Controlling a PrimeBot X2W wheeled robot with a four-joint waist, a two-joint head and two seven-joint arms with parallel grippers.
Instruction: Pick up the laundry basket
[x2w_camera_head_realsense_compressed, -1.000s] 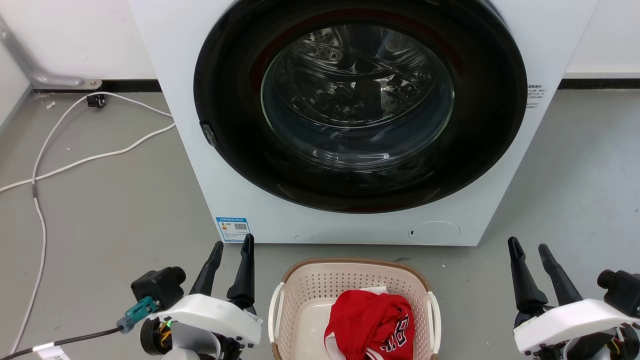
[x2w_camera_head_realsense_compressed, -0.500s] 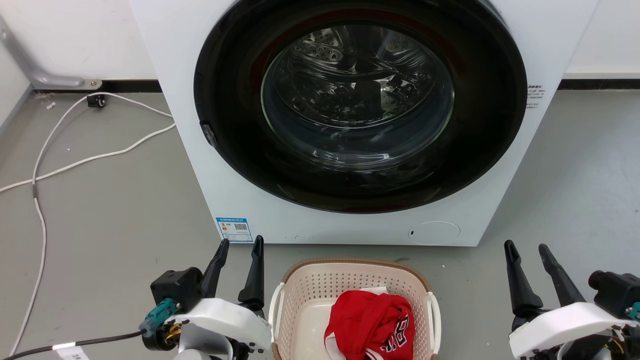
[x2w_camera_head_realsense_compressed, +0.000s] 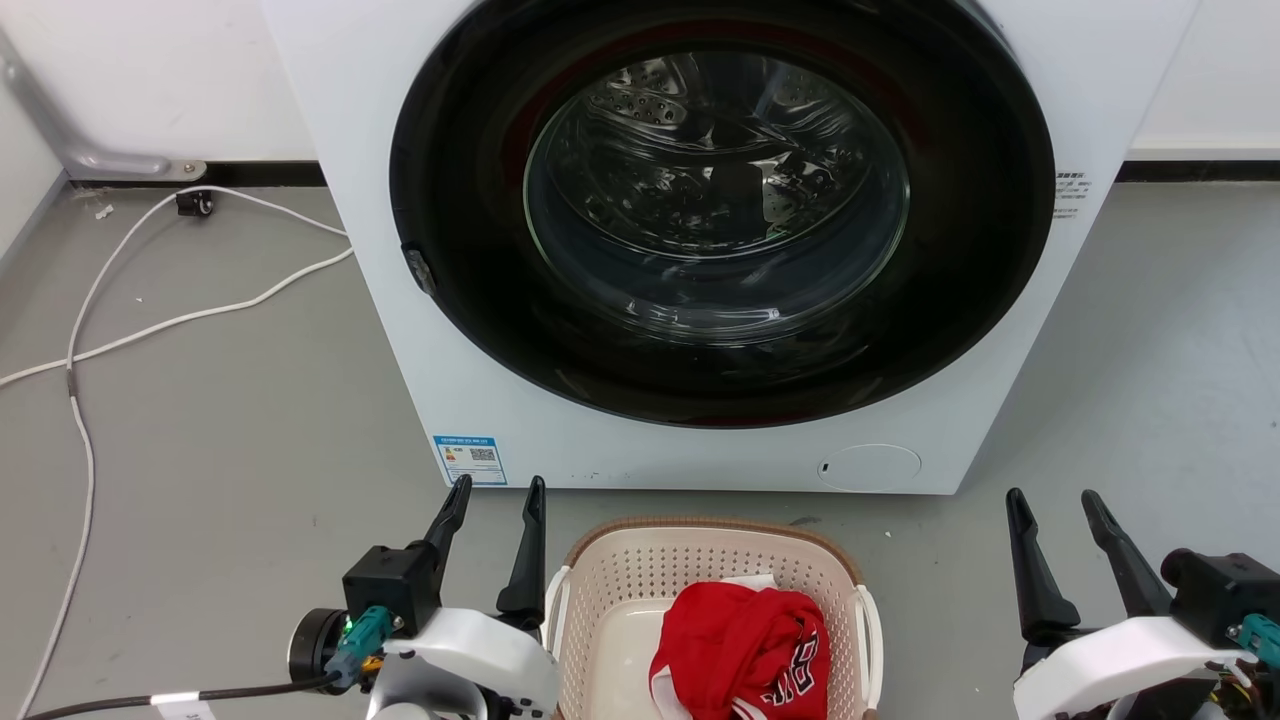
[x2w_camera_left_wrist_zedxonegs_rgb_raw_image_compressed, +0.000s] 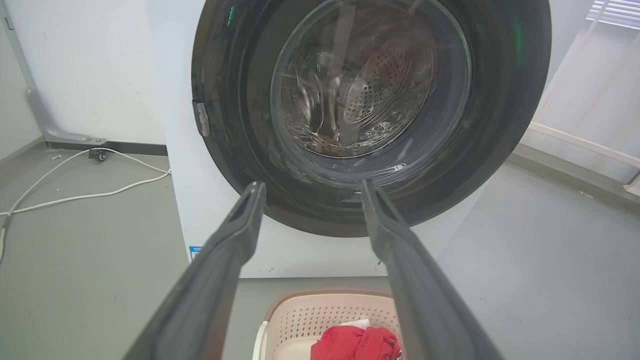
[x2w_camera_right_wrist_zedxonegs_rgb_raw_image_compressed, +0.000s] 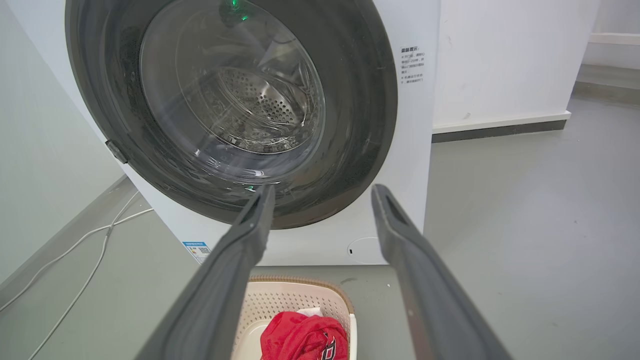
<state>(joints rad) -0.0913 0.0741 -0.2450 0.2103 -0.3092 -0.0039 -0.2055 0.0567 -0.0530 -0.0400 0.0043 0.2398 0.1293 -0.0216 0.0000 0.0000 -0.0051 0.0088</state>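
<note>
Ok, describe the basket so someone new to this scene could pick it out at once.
Find the big white washer with the round dark door. On the grey floor right in front of it sits the basket. It is the cream perforated tub with a brown rim and white side handles, holding a red garment.

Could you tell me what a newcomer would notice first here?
The washer's big black round door dominates the upper head view. Below it on the floor sits the cream laundry basket holding a red garment, flanked by the open left gripper and right gripper.
</note>
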